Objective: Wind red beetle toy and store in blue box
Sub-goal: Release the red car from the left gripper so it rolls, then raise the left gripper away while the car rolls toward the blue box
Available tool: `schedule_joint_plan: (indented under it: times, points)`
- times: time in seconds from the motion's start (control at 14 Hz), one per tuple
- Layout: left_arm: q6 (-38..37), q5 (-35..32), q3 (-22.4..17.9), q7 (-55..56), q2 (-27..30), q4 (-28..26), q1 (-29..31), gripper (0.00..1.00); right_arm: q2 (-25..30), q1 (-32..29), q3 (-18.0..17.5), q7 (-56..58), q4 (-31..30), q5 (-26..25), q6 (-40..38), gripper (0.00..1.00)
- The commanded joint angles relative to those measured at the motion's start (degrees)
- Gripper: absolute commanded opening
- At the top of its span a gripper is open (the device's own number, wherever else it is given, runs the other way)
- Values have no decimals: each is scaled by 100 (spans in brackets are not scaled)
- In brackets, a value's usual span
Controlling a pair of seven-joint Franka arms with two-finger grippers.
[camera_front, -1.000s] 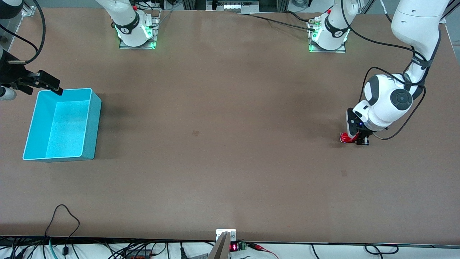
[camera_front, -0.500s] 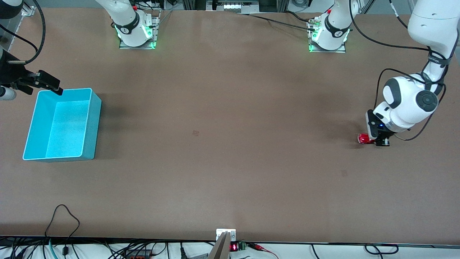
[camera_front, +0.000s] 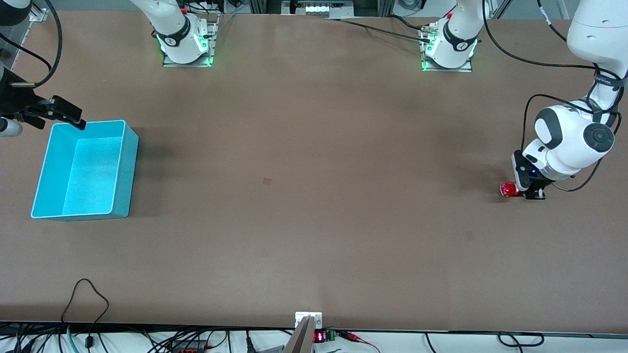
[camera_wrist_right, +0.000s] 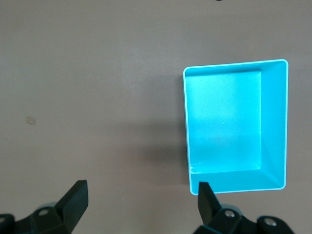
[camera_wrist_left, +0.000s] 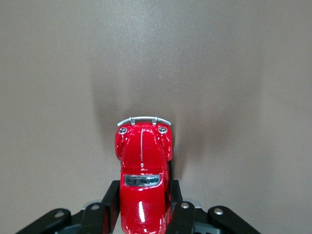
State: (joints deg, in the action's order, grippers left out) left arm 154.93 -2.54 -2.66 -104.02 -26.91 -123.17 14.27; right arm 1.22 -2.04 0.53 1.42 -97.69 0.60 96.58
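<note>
Left end effector (camera_front: 532, 192) pinches the red beetle toy (camera_wrist_left: 142, 170) down on the desk (camera_front: 314, 196), nose pointing away from it toward the right arm's end; right end effector (camera_wrist_right: 141, 202) waits spread beside the blue box (camera_front: 125, 162).

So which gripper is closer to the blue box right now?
The right. The right gripper hangs open above the table beside the blue box; the left gripper is shut on the toy car at the left arm's end of the table.

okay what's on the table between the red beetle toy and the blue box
Nothing: in the front view, only bare brown tabletop stretches between the red beetle toy, clamped in the left gripper, and the blue box.
</note>
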Motion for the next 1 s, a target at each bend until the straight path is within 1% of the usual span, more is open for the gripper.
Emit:
schedule_joint_plan:
  times: [0.0, 0.07, 0.14, 0.29, 0.36, 0.5, 0.64, 0.86, 0.93]
  points:
    - [-7, -106, 90, -118, -394, 223, 111, 65, 89, -25, -18, 87, -84, -60, -16, 100]
    - [-59, -98, 160, -118, -367, 249, 120, 95, 80, -25, -18, 87, -84, -60, -16, 100]
    - [-190, -89, 213, -118, -358, 345, 137, 100, 88, -25, -18, 87, -84, -60, -16, 100]
    - [-908, 8, 266, -110, -218, 643, 129, 100, 89, -25, -18, 87, -84, -60, -16, 100]
    - [-1356, 8, 353, -101, -148, 889, 120, 100, 80, -25, -18, 87, -84, -60, -16, 100]
    - [-2174, 34, 389, -57, -69, 1302, 129, 100, 89, -25, -18, 87, -84, -60, -16, 100]
    - [-2598, 78, 389, 91, 28, 1488, 120, 100, 80, -25, -18, 87, -84, -60, -25, 100]
    - [-2915, 69, 398, 548, 282, 1533, 41, 100, 80, -25, -18, 87, -84, -60, -16, 100]
    - [-3099, 69, 468, 724, 318, 1637, 23, 100, 80, -25, -18, 87, -84, -60, -25, 100]
